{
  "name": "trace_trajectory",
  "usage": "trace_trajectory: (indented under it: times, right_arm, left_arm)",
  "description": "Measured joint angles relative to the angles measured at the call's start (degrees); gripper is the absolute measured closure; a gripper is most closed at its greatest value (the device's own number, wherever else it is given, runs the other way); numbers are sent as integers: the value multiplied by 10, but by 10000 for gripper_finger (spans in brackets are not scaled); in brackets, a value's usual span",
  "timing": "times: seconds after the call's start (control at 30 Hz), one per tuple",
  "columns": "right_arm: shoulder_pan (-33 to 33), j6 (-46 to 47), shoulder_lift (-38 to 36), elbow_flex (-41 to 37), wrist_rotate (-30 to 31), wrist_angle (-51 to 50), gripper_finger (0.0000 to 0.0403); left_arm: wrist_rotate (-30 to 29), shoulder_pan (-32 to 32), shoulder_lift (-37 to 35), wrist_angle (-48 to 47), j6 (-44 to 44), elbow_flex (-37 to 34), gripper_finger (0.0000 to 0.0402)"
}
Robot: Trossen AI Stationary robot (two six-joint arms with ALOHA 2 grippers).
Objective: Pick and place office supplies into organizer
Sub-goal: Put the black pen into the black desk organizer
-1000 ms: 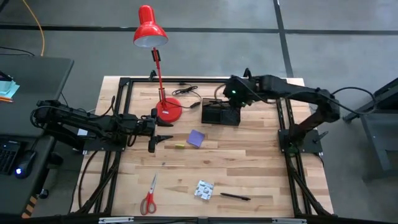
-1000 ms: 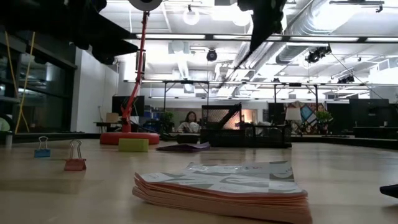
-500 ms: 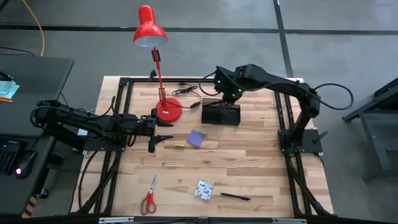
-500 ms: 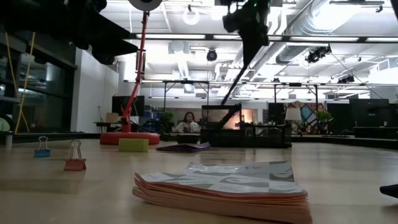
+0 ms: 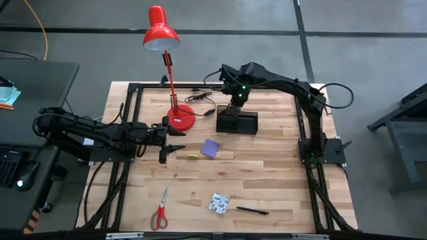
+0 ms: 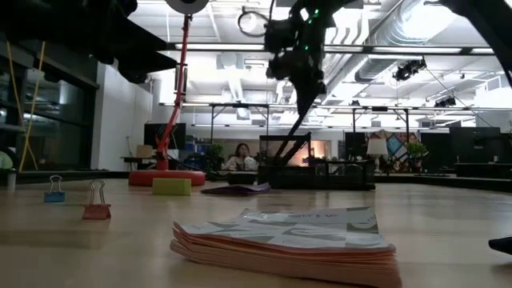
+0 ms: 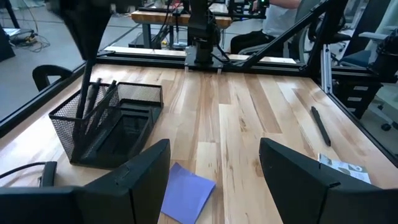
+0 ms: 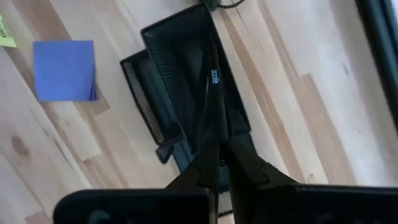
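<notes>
The fingers (image 8: 217, 163) of the right gripper (image 5: 235, 93) are pinching a thin black pen (image 8: 209, 106), holding it point-down over the black mesh organizer (image 5: 236, 121) so that it can slide straight into the tall pen cup on the side facing the lamp; the right wrist view is looking down the pen's length into that compartment, and the low view is showing the pen slanting from the gripper down to the basket. In the left wrist view other pens are already standing in the cup, leaning against the mesh, which suggests the current step is adding one more. The organizer is sitting at about one o'clock on the surface (image 5: 280, 173), just beside the red lamp base (image 5: 181, 118). The left gripper (image 5: 167, 140) is waiting at about nine o'clock with its fingers spread wide apart and nothing between them, facing the purple notepad (image 5: 211, 148), probably its next pick. Near the centre, a small yellow piece (image 5: 193, 157) is lying just beside the notepad. The scissors (image 5: 160, 212), the patterned packet (image 5: 218, 203) and another pen (image 5: 251, 211) are lying well apart near six o'clock, not yet collected.
</notes>
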Motion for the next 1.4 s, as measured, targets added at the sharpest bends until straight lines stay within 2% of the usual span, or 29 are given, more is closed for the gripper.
trace_trajectory:
  times: [0.23,0.4,0.5,0.93,1.17,1.3,1.4]
  right_arm:
    - [-8,-26,40,0,-21,12,398]
    - [-8,-41,41,0,-10,36,377]
    - [-4,-40,35,0,-10,52,359]
    - [27,-15,16,0,20,4,248]
    - [115,36,-54,-2,76,4,241]
    - [207,88,-114,-39,110,37,253]
    - [298,122,-166,-104,167,109,262]
  left_arm:
    - [0,0,0,0,1,0,169]
    - [0,0,0,0,1,0,169]
    - [0,0,0,0,1,0,169]
    - [0,0,0,-1,1,0,169]
    - [0,0,0,-3,1,0,169]
    - [0,0,0,-13,1,0,169]
    - [0,0,0,-17,1,0,169]
